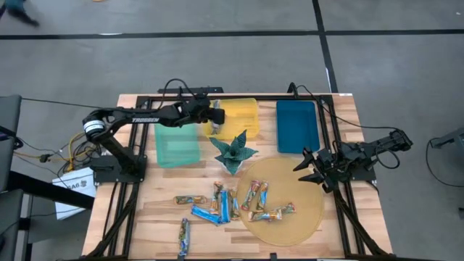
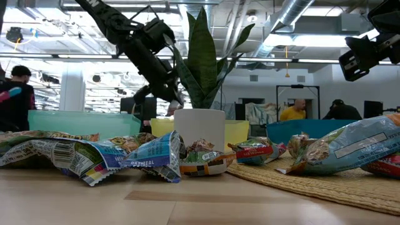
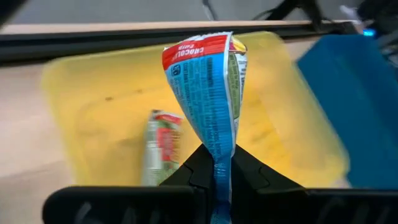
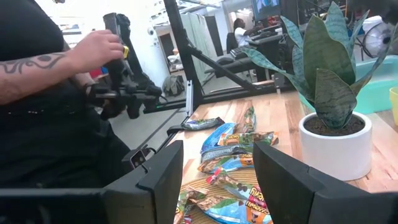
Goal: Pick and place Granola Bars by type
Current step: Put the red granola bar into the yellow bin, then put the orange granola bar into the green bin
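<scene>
Your left pincer point(image 3: 214, 171) is clamped on a blue bar point(image 3: 208, 93), hanging over the yellow bin point(image 3: 93, 87). One bar point(image 3: 160, 146) already lies inside. About a dozen bars point(image 1: 217, 206) wait on the surface and mat point(image 1: 308, 217); right pincer point(image 1: 313, 168) idles apart.

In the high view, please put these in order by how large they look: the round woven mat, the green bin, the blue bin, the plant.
1. Round woven mat, clearly largest.
2. Green bin and blue bin: they look about alike, so I do not rank them.
3. Plant, smallest.
</scene>
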`<act>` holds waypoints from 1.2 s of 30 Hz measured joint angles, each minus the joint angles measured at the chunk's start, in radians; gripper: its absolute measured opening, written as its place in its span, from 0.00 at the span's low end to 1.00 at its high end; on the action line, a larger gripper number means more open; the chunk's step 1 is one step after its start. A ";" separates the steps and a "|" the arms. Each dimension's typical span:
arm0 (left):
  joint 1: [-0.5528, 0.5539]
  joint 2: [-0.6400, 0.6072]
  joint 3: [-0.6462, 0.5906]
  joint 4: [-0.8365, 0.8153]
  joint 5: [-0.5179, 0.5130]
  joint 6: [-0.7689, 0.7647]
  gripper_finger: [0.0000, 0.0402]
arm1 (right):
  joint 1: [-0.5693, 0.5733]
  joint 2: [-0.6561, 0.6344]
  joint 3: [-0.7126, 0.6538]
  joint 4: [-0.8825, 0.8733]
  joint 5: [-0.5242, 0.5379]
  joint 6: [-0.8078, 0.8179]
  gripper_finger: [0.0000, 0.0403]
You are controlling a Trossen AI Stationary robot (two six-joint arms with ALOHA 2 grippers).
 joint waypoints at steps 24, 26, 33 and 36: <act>0.013 -0.001 0.000 -0.066 -0.020 -0.004 0.28 | 0.000 0.000 0.000 0.000 0.000 0.000 0.47; 0.014 -0.001 0.000 -0.066 -0.020 -0.004 0.28 | 0.000 0.000 0.000 0.000 0.000 0.000 0.47; 0.014 -0.011 -0.001 -0.060 -0.011 0.022 0.29 | 0.000 0.000 0.000 0.000 0.000 0.000 0.47; 0.011 -0.024 -0.001 -0.056 -0.004 0.068 0.29 | 0.000 0.000 0.000 0.000 0.000 0.000 0.47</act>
